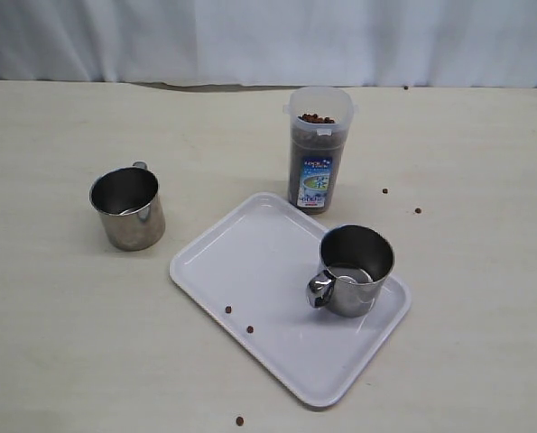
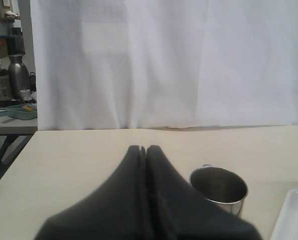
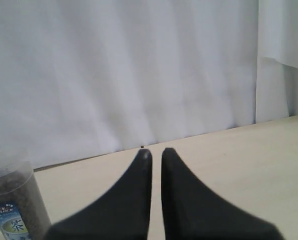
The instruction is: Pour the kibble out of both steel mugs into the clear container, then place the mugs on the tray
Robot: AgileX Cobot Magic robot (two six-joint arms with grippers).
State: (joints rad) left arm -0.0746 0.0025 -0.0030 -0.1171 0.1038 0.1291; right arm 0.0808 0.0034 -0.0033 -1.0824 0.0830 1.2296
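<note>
1. The pale table [image 1: 60, 343] fills the room in front of me, with a white curtain [image 1: 268, 36] hanging along its far edge.
2. The tray [image 1: 250, 262] lies flat at the middle of the table, turned at an angle, one corner pointing near and right.
3. The clear container [image 1: 319, 153] stands upright just past the tray's far edge. It is about three quarters full of kibble [image 1: 317, 118].
4. The right steel mug [image 1: 354, 271] stands upright on the right part of the tray, its handle turned near and left and its bare steel bottom showing.
5. The left steel mug [image 1: 128, 207] stands upright on the table, well left of the tray, handle on its far side.
6. The left gripper [image 2: 142, 148] has its jaws pressed together on nothing. The left steel mug [image 2: 219, 187] sits on the table just ahead of its tips and off to one side, untouched. A corner of the tray [image 2: 291, 215] shows to the right of that.
7. The right gripper [image 3: 156, 152] is closed too, a thin slit between its tips and nothing in it. The clear container [image 3: 16, 200] stands off to one side of it, well apart.
8. Loose pellets [image 1: 228, 309] lie scattered: two on the tray's near-left part, one on the table near the front edge, and a few to the right of the container.
</note>
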